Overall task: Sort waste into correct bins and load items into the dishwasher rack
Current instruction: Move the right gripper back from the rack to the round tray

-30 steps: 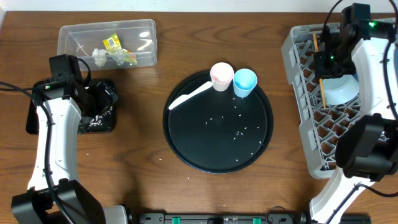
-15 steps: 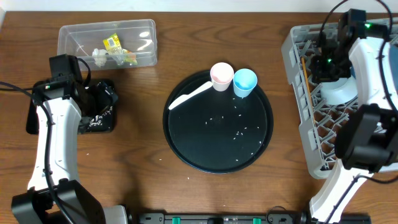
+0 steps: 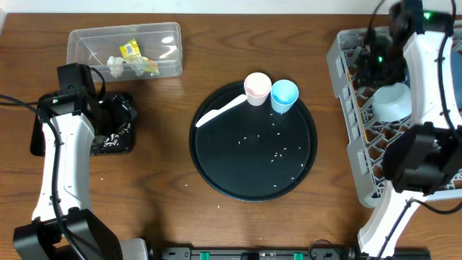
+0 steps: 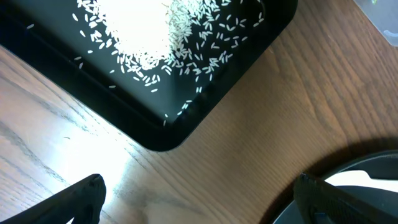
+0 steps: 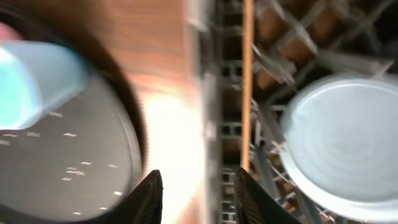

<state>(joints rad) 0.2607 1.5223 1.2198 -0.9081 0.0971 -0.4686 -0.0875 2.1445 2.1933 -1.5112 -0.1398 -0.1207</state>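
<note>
— Status, left side?
— Over one corner of the shallow black tray (image 4: 163, 134): left gripper (image 4: 205, 196), jaws spread wide, gripping nothing. Heaped inside that tray: rice grains (image 4: 143, 37). Farther back on the table (image 3: 159, 188): clear tub (image 3: 166, 42), containing the yellow-green wrapper (image 3: 131, 49) and the white tissue (image 3: 115, 65).

— Centre?
— Mid-table: round black tray (image 3: 238, 170). At its far edge, openings up, side by side and apparently touching: pink cup (image 3: 257, 87) and light-blue cup (image 3: 283, 95). Just left of the pink cup, lying flat: white utensil (image 3: 216, 112). Scattered over the tray's right half: more rice grains, plus a few on the wood in front.

— Right side?
— At the table's right edge: grey rack (image 3: 343, 65). Seated inside it: white bowl (image 3: 393, 102). Lying along the lattice beside the bowl: wooden stick (image 5: 247, 81). Above the rack wall nearest the round tray: right gripper (image 5: 199, 193), fingers apart, nothing between them. Wrist view blurred.
</note>
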